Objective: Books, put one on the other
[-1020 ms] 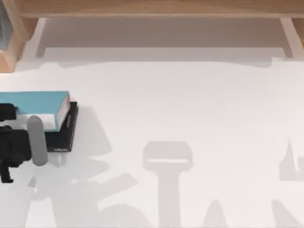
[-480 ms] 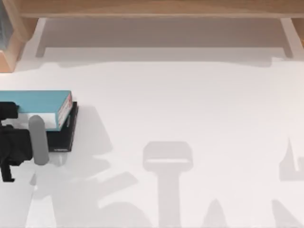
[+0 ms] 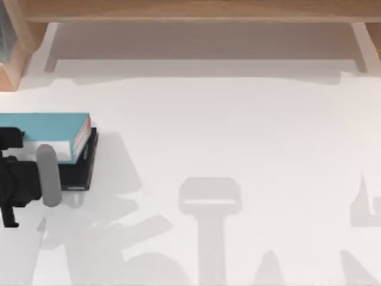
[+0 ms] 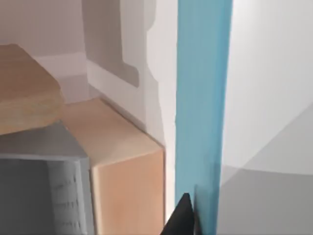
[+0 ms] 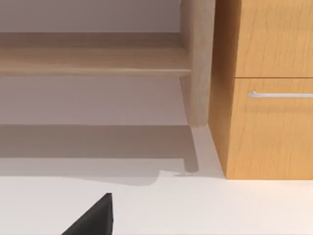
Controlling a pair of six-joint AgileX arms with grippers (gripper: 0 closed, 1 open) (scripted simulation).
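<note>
Books: the light blue book (image 3: 47, 128) is tilted over the black book (image 3: 80, 170), far left of the white table (image 3: 238, 137). The black one pokes out at the right and near edges.
Left gripper (image 3: 18, 179): at the table's left edge, right over the stack's near-left part. Honestly can't tell if the fingers are open or gripping.
Left wrist view: the blue book (image 4: 203, 112) runs edge-on past a dark fingertip (image 4: 183, 218), wooden block (image 4: 124, 181) beside it.
Right wrist view: wooden cabinet (image 5: 266, 88) with a drawer handle (image 5: 279, 94), and one dark fingertip (image 5: 95, 218) low down.
</note>
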